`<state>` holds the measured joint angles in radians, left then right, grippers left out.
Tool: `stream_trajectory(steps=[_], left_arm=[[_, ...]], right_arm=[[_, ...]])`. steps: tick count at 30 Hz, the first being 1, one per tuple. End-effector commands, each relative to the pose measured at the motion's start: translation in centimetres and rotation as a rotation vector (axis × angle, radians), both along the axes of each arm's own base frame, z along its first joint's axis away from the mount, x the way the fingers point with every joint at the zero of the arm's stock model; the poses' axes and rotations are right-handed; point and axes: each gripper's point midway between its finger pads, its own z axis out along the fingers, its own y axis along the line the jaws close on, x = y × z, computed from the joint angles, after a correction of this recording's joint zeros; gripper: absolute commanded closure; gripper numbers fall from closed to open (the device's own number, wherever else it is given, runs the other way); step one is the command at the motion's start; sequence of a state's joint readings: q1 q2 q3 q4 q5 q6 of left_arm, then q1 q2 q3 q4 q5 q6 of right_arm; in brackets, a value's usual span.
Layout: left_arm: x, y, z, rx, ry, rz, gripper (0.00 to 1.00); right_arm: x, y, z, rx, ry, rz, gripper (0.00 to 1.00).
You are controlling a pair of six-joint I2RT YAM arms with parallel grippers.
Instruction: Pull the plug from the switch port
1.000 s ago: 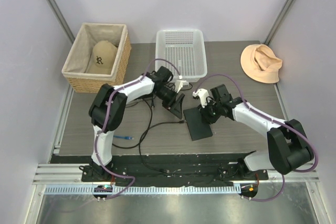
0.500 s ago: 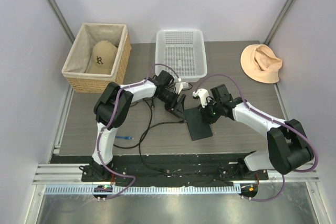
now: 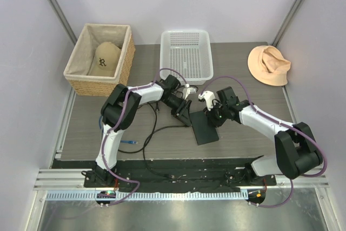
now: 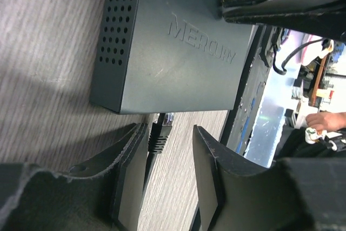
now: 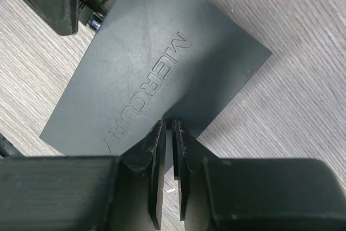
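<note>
Between the parted fingers of the left hand (image 4: 169, 132) sits the plug (image 4: 160, 133), seated in the Mercury switch (image 4: 178, 52), whose top the closed right hand (image 5: 168, 125) touches.

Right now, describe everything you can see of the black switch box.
The switch box is a flat, matte-black, plastic-looking rectangle, embossed MERCURY on top, with vent holes along one side. It lies flat on the wood-grain table. A black plug enters one thin side, between the fingers of the open left gripper; the shut right gripper rests on the opposite edge.
</note>
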<state>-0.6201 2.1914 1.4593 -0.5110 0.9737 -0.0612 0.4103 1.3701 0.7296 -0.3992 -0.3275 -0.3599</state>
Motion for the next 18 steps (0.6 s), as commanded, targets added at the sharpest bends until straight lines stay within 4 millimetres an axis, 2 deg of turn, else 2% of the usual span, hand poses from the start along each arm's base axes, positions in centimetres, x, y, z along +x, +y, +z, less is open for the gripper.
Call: stream_trajectory(steps=[1, 13, 18], left_arm=[[-0.7, 1.2, -2.6, 0.087, -0.002, -0.021, 0.57], [-0.1, 0.5, -4.1, 0.186, -0.066, 0.015, 0.57], [-0.2, 0.3, -4.4, 0.197, -0.074, 0.008, 0.64]], right_arm=[[0.3, -0.2, -0.4, -0.016, 0.009, -0.005, 0.82], [0.3, -0.2, -0.5, -0.018, 0.010, -0.007, 0.82], [0.4, -0.2, -0.5, -0.018, 0.010, -0.009, 0.82]])
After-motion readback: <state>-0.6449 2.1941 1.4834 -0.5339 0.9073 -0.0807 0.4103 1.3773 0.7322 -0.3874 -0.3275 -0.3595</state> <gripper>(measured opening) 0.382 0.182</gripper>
